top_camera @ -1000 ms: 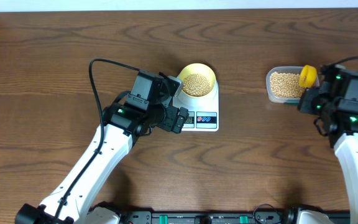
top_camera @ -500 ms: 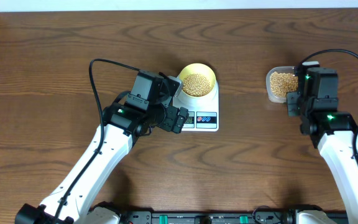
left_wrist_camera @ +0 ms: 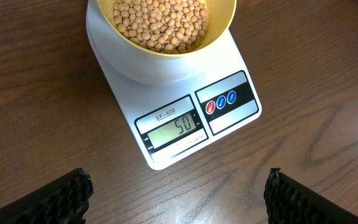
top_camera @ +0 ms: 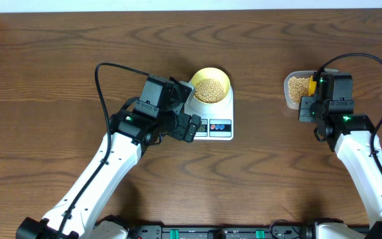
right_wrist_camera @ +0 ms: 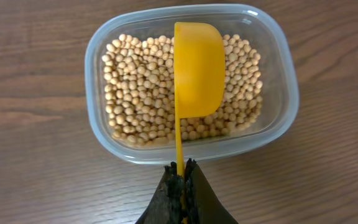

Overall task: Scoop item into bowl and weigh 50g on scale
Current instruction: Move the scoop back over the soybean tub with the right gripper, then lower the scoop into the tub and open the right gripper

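The scale (left_wrist_camera: 129, 81) was found near the middle of the table (top_camera: 58, 60), well apart from the tub (right_wrist_camera: 278, 124) on the right side. The bowl (top_camera: 210, 70) was seated on the far part of the scale, upright, over the weighing platform. The beans (left_wrist_camera: 160, 22) were observed heaped inside the bowl, below its rim. The display (left_wrist_camera: 174, 129) at the near edge of the scale was read as 50. Red and blue buttons (left_wrist_camera: 221, 102) were noted just right of the display.

The left gripper (left_wrist_camera: 178, 177) was found released, its fingers spread wide and nothing grasped. It was positioned at the near-left of the scale, apart from the scale and the bowl, with one dark fingertip seen at each lower corner of the left wrist view.

The right gripper (right_wrist_camera: 182, 180) was found clenched on the thin handle of the scoop (right_wrist_camera: 197, 68), at the near side of the tub. The handle was seen running away from the gripper, across the near wall of the tub. The head of the scoop was positioned over the further beans lying in the tub. Contact between the head and those beans could not be determined. The tub was about half covered in depth by its beans, and no beans were seen on the table around it.
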`<action>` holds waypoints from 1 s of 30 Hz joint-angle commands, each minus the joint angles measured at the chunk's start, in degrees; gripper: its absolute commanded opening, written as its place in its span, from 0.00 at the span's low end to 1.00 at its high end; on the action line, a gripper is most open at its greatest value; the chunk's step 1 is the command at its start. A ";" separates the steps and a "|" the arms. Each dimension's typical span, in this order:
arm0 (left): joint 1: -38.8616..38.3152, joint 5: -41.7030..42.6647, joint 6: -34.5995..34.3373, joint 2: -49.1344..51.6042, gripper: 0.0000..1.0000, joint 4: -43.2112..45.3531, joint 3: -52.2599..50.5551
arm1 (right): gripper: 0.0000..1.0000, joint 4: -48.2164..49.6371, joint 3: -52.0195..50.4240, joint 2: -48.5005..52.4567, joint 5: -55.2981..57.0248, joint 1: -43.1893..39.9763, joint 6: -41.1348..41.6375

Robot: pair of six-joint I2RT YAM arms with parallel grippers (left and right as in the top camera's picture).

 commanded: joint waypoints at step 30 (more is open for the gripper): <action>-0.02 0.66 0.31 -0.66 0.90 -0.04 0.61 | 0.99 -6.54 -0.07 -3.72 -0.02 -11.32 13.03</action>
